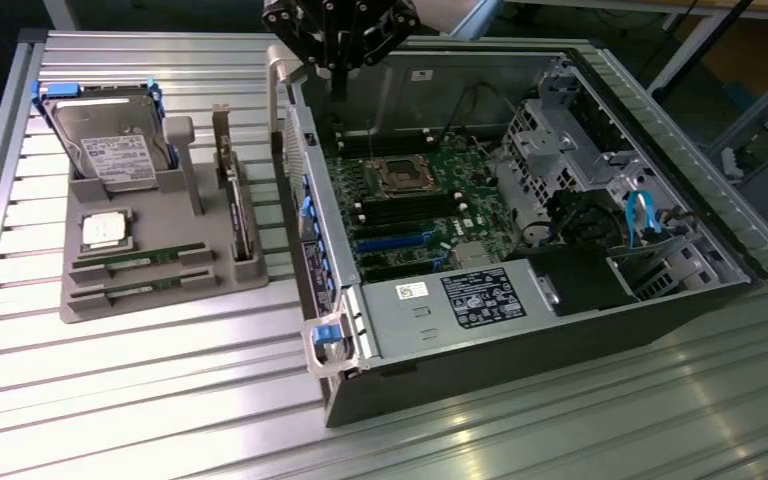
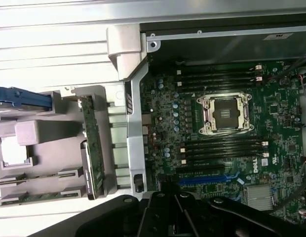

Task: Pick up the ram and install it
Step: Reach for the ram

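Observation:
Two rams, thin green sticks, lie in the front slots of the grey holder tray (image 1: 91, 308): one ram (image 1: 141, 261) and a second ram (image 1: 137, 289) just in front of it. In the wrist view they are the ram (image 2: 42, 178) and the other ram (image 2: 42, 197). My gripper (image 1: 337, 80) hangs high over the far edge of the open computer case (image 1: 518, 340), well away from the tray. Its fingers are shut with nothing between them. The gripper's black body (image 2: 175, 200) shows over the motherboard (image 2: 271, 113).
The tray also holds a hard drive (image 1: 111, 150), a silver CPU chip (image 1: 104, 230) and an upright expansion card (image 1: 237, 210). On the motherboard are an empty CPU socket (image 2: 224, 113) and dark memory slots (image 2: 224, 148). The case wall (image 1: 307, 220) stands between tray and board.

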Controlling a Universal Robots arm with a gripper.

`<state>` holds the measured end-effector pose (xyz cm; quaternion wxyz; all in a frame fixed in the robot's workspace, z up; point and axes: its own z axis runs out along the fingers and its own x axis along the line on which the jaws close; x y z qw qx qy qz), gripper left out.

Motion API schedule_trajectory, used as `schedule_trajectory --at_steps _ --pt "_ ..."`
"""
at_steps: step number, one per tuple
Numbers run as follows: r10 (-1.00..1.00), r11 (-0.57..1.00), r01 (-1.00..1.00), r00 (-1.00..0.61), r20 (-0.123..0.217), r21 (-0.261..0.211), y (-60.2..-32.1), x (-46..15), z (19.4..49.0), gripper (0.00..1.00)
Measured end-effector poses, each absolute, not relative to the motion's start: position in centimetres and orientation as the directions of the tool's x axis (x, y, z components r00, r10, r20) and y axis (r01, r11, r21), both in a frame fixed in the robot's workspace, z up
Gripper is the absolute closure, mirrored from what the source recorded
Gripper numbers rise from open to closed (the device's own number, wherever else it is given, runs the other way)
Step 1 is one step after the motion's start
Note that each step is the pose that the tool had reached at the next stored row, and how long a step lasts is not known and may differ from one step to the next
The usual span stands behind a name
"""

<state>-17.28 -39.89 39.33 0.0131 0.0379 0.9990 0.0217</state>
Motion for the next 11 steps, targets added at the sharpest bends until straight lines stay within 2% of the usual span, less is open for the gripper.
schedule_trajectory --at_steps 11 --pt "0.076 0.996 0.075 -0.997 -0.024 0.044 -39.9 -21.0 39.3 0.9"
